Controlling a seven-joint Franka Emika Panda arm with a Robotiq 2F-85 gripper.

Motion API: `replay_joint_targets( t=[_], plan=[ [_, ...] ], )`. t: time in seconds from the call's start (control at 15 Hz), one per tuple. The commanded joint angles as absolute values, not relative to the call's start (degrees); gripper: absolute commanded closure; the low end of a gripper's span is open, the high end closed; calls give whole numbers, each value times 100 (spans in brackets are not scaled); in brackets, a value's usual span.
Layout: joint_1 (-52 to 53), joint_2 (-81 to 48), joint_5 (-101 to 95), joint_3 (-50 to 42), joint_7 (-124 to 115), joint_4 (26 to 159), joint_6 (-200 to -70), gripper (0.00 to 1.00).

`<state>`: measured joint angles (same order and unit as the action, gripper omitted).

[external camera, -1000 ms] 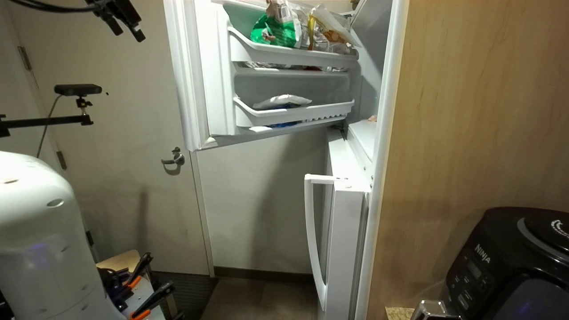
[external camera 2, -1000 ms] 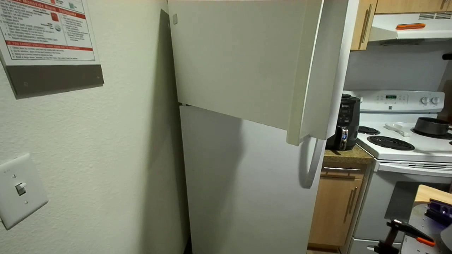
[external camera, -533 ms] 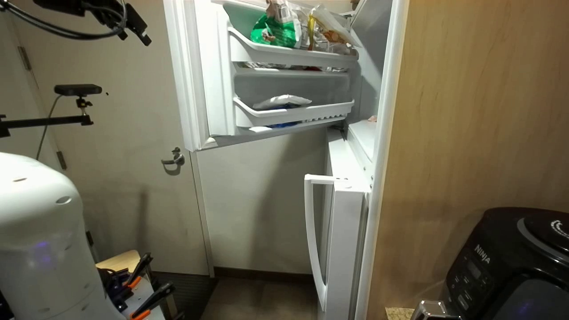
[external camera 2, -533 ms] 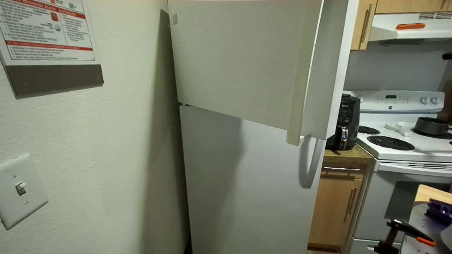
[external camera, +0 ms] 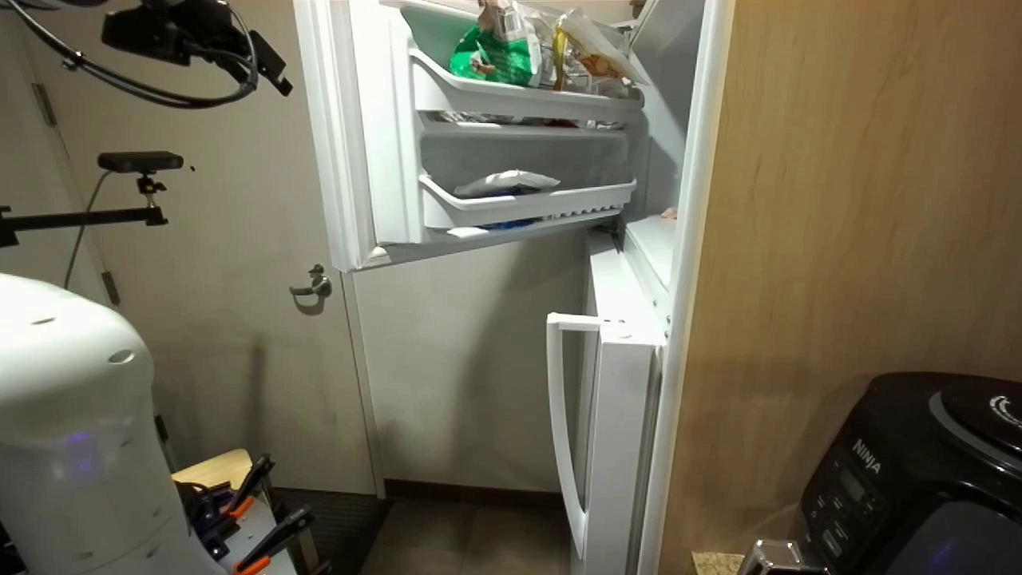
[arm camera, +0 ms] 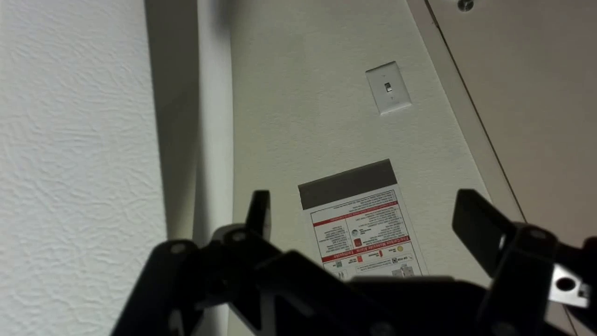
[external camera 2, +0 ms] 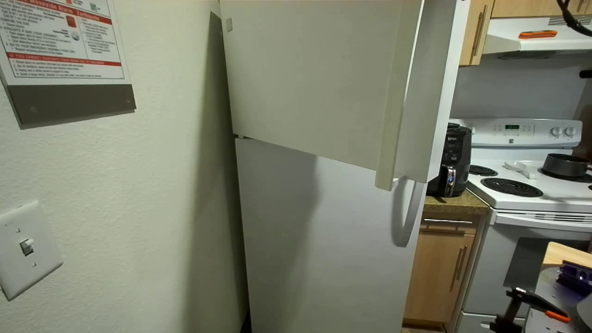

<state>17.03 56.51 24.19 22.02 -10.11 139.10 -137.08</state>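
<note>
At a fridge (external camera 2: 333,245), the freezer door (external camera 2: 314,83) already hung ajar, its opening seemingly done, bags (external camera: 499,60) filling a door shelf (external camera: 519,97); nearby, the tool (arm camera: 361,205) stood wide and empty, no grip yet taken.

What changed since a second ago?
In an exterior view, the tool moved toward picture right and slightly down; the white arm shifted right. A black cable entered an exterior view at top right. Nothing was grasped or released. The freezer door stayed open, bags in its bins unmoved.
</note>
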Motion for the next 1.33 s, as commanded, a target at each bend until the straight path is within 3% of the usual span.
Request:
replay_joint_targets(
  t=[0.0,1.27],
  plan=[
    [1464,5414,2186,2297,-1369,13939,-14099,0],
    [-540,5716,556,2356,-3079,14092,-14186,0]
  ],
)
